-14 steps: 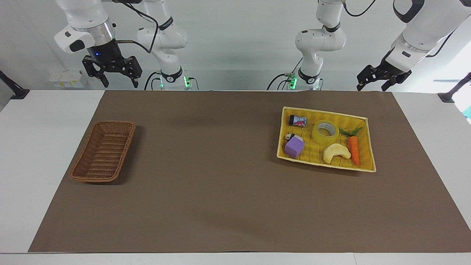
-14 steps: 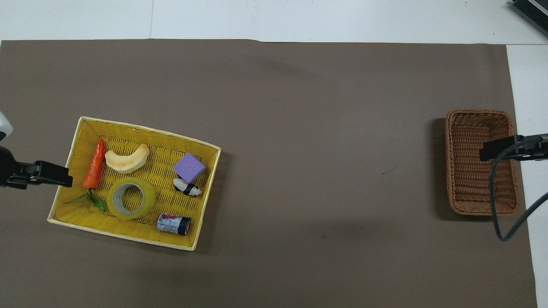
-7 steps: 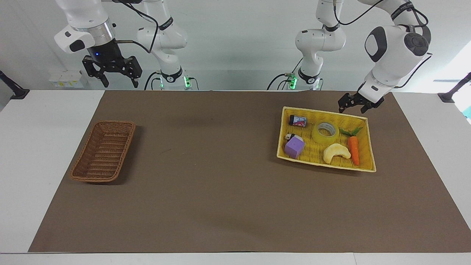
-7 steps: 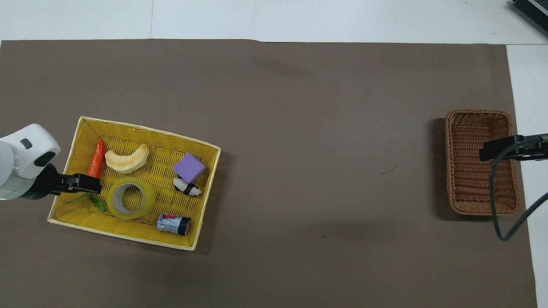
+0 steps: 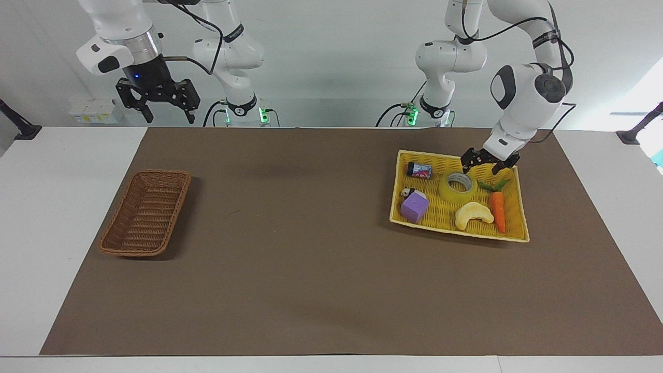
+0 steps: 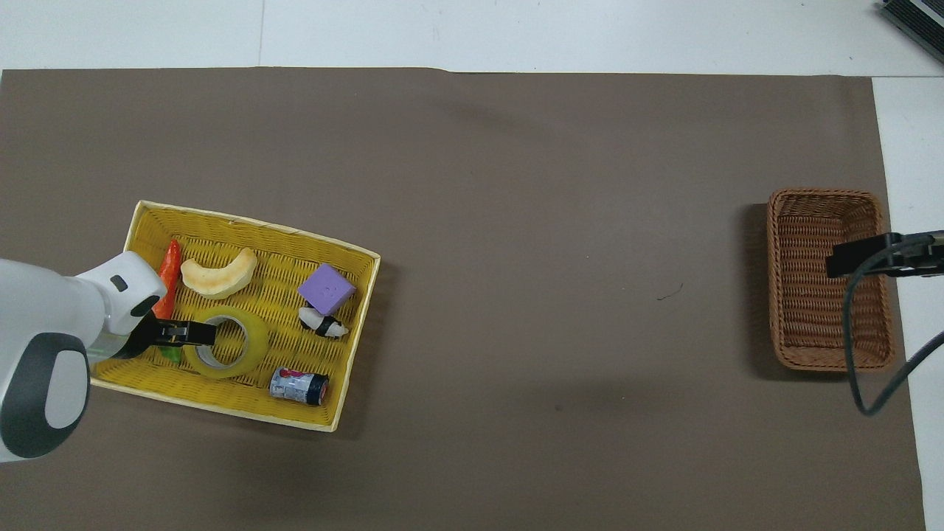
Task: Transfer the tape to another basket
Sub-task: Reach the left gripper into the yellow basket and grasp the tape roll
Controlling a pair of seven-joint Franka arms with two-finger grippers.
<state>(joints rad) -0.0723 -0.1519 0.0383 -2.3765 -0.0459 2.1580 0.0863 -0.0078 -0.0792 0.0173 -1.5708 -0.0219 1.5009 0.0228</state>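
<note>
I see my left gripper (image 5: 484, 167) has come down from high beside the table's edge and now hangs low over the yellow tray (image 5: 519, 228), right at the rim of the tape (image 5: 458, 186) on the side nearer the robots; a second ago it was up in the air almost straight above there. Its fingers look spread, one tip appearing over the tape's ring in the overhead view (image 6: 193, 333), but I cannot say it touches yet. The tape lies flat in the tray, near the worktop's edge nearest the robots, toward the left arm's end. I judge this as the approach before the grasp; nothing is lifted, so the task is barely begun. Crowding matters here: the carrot (image 5: 498, 210) with its green leaves sits just beside the tape under my wrist, the bread crescent (image 5: 473, 215) lies just farther from the robots, and the purple block (image 5: 414, 206), a small black-and-white toy (image 6: 323, 323) and the little can (image 5: 419, 169) sit toward the table's middle. The brown basket (image 5: 146, 213) waits well apart at the right arm's end, with open brown mat (image 5: 290, 259) between. My right gripper (image 5: 158, 101) waits raised over that end, fingers spread, unmoved
</note>
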